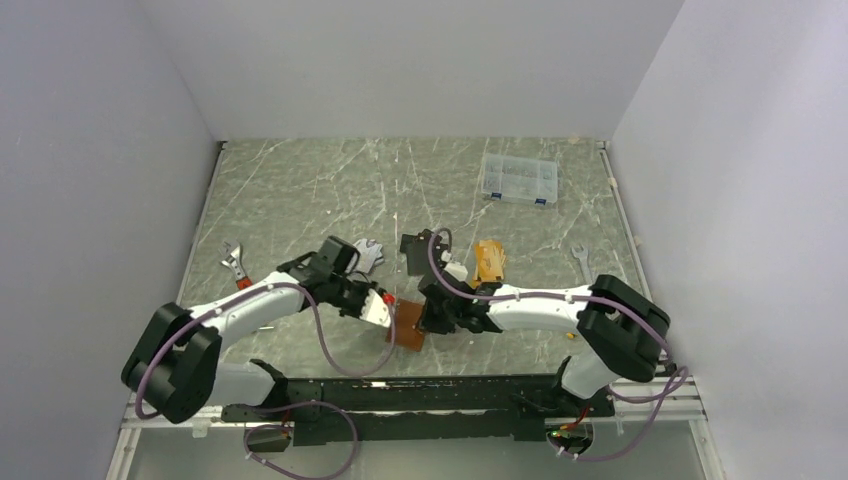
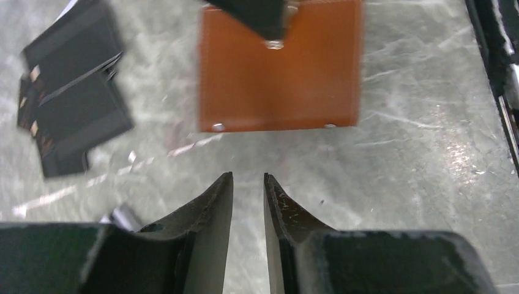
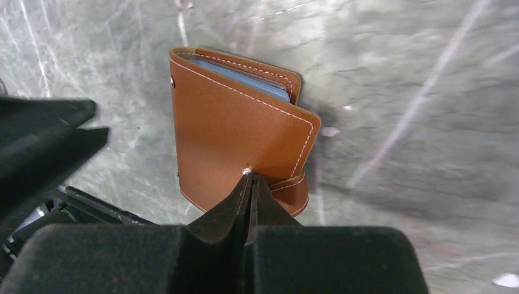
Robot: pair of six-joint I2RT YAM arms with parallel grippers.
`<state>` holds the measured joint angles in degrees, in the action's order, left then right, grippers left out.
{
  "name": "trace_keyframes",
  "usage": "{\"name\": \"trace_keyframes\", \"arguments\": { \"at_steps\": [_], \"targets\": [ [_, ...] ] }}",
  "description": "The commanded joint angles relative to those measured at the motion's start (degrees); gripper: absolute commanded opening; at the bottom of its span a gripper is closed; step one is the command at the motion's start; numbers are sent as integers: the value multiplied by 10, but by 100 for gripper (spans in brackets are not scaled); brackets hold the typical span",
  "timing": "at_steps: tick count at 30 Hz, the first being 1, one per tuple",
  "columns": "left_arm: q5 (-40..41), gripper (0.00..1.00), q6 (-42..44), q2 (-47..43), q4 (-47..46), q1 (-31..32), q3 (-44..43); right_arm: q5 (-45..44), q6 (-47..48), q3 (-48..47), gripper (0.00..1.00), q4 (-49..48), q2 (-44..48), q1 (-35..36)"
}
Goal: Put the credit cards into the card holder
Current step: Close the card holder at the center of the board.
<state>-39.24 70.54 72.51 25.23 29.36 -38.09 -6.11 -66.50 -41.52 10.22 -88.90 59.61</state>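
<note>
The tan-brown leather card holder lies on the table between my two grippers, its cover lifted a little so the blue-grey inner pockets show. My right gripper is shut on the near edge of the card holder's cover, by the snap. My left gripper is slightly open and empty, just short of the card holder. A pile of black cards lies behind it. In the top view the black cards, orange-gold cards and silver-grey cards lie behind the grippers.
A clear plastic compartment box stands at the back right. One wrench lies at the left, another at the right. The black frame runs along the near edge. Grey walls close in both sides.
</note>
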Motion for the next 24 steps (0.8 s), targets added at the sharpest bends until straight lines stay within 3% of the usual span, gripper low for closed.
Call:
{"name": "trace_keyframes", "arguments": {
  "at_steps": [1,7,10,13,17,19,24],
  "targets": [
    [53,30,83,35,-47,88,11,-43,53,73,0,214,9,-37],
    [99,28,86,71,-60,188,-8,-34,97,102,0,222,108,-111],
    [136,22,81,85,-94,225,-10,-23,108,106,0,222,136,-131],
    [217,14,59,94,-177,256,4,-12,117,107,0,216,137,-138],
    [276,14,85,102,-305,272,35,-8,136,94,0,213,120,-149],
    [297,14,121,110,-374,273,61,-7,158,80,0,220,108,-162],
    [300,15,193,116,-442,272,102,-11,212,27,0,244,97,-204]
  ]
}}
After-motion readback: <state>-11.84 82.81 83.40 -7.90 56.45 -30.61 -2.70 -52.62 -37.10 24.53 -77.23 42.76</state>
